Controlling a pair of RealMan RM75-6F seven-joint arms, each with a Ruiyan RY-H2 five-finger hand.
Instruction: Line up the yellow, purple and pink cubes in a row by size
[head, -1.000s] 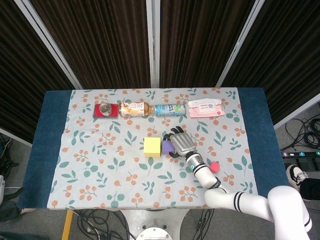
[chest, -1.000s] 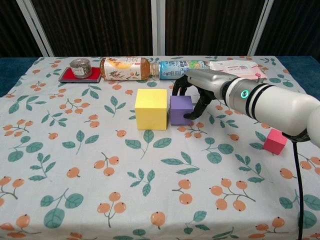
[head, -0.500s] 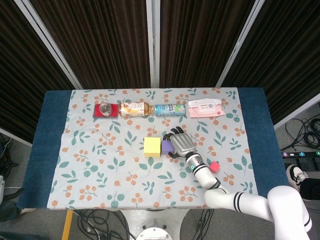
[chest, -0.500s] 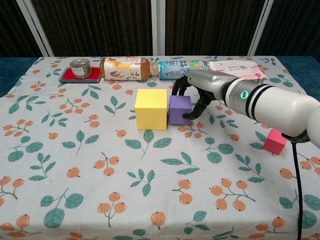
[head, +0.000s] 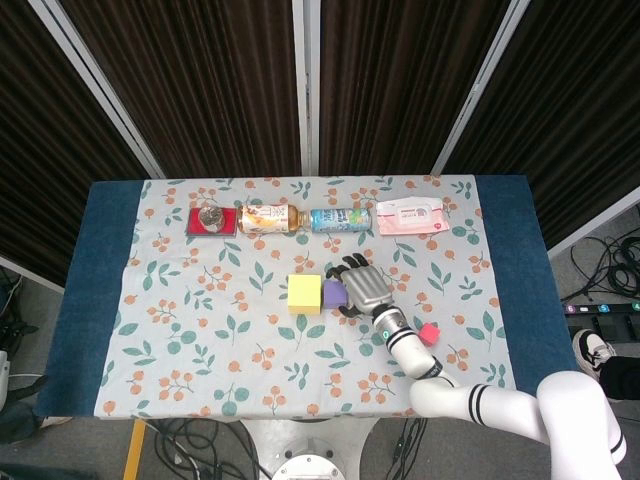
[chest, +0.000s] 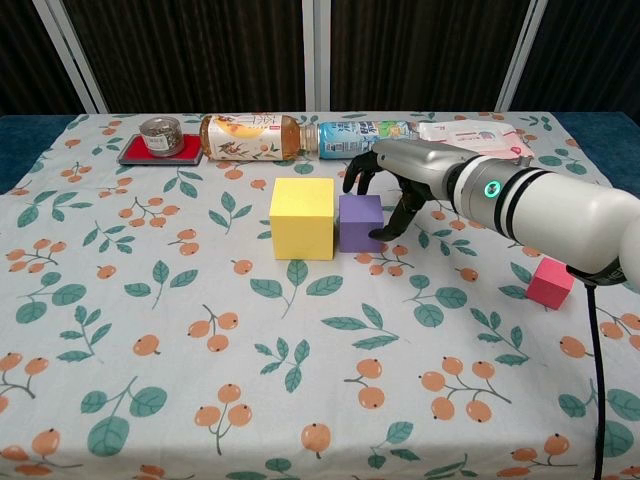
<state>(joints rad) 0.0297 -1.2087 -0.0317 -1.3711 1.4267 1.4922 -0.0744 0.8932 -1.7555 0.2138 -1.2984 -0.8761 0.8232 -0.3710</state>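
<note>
The big yellow cube (head: 304, 294) (chest: 301, 218) sits mid-table, and the smaller purple cube (head: 332, 294) (chest: 360, 222) stands close to its right face. My right hand (head: 363, 287) (chest: 420, 170) arches over the purple cube's right side with fingers spread. Its thumb tip is at the cube's front face, near the right edge, while the other fingers hang just behind the cube's far edge without gripping it. The small pink cube (head: 428, 334) (chest: 551, 283) lies alone to the right, beside my right forearm. My left hand is at the left edge of the head view.
Along the back stand a red tray with a tin (head: 211, 220) (chest: 160, 140), a lying tea bottle (head: 268, 218) (chest: 250, 137), a lying blue-labelled bottle (head: 340, 219) (chest: 365, 135) and a pink wipes pack (head: 408, 217) (chest: 470, 135).
The purple cube has hardly moved, still close beside the yellow cube. The right hand's fingers have since lifted a little off the cube's back edge.
</note>
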